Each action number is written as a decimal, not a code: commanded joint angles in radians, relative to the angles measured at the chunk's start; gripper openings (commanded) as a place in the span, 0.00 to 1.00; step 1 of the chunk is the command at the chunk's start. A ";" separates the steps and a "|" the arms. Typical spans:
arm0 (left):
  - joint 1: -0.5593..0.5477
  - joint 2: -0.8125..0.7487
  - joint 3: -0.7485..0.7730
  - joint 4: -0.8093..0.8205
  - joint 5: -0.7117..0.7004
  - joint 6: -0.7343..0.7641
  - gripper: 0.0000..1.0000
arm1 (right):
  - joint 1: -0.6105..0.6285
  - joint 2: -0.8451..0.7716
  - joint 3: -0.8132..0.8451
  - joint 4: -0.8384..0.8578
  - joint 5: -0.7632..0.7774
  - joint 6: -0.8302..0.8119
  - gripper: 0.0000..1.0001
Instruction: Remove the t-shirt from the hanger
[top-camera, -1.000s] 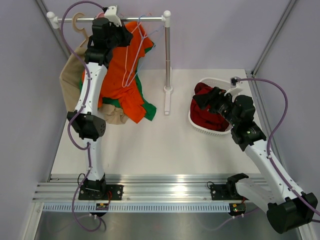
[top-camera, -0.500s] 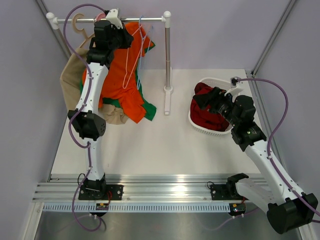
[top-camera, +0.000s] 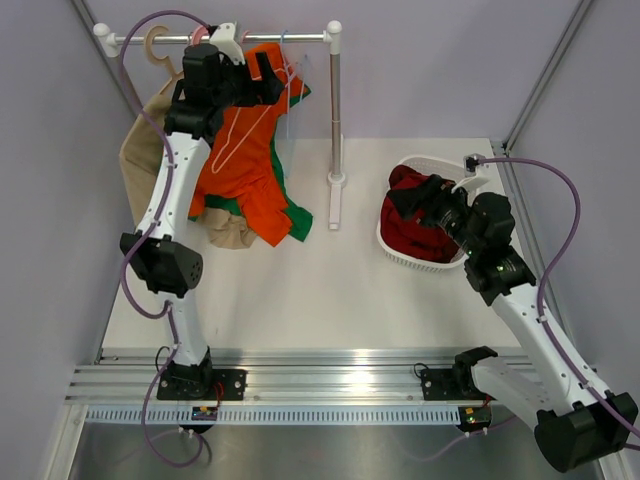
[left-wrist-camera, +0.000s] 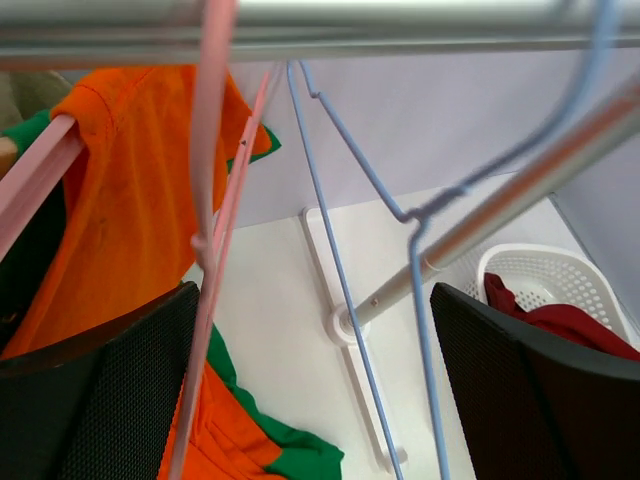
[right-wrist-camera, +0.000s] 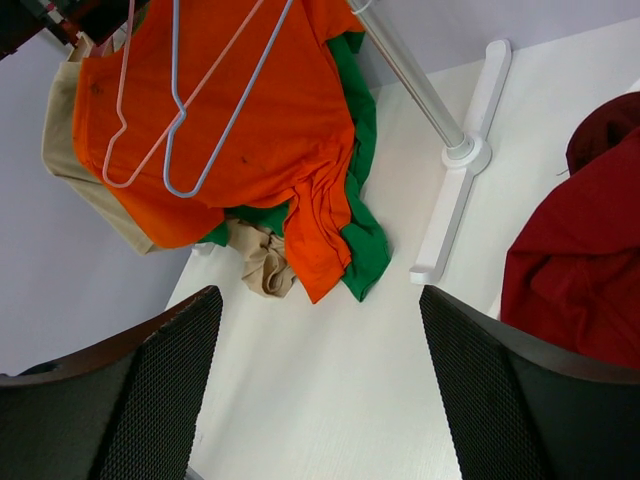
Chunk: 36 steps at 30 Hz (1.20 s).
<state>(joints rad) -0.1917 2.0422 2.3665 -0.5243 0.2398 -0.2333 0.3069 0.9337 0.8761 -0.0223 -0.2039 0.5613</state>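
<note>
L end effector moved slightly back; jaws apart astride hanger.

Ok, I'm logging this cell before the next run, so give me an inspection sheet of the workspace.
Surface: white table, nothing spilled seen.
Job's things: crimson t-shirt bunched in the white basket; thin pink hanger bare on the rail.
Clutter: orange shirt and beige garment hang from the rail; blue hanger bare.
Grippers: left gripper open at the pink hanger; right gripper open by the basket, holding nothing.
Cables: purple cables loop off both arms.
Surroundings: lilac walls; metal frame rails.
</note>
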 joint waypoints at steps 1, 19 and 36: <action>-0.009 -0.184 -0.055 0.046 -0.008 0.005 0.99 | 0.014 -0.044 0.021 0.028 0.000 -0.009 0.89; -0.052 -0.693 -0.513 0.087 -0.051 0.025 0.99 | 0.014 -0.102 0.103 -0.096 0.080 -0.024 1.00; -0.052 -1.383 -1.165 0.115 0.013 -0.063 0.99 | 0.014 -0.147 0.112 -0.091 0.047 -0.037 1.00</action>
<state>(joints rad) -0.2432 0.7868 1.2865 -0.4324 0.2226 -0.2661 0.3077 0.8219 0.9405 -0.1120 -0.1509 0.5526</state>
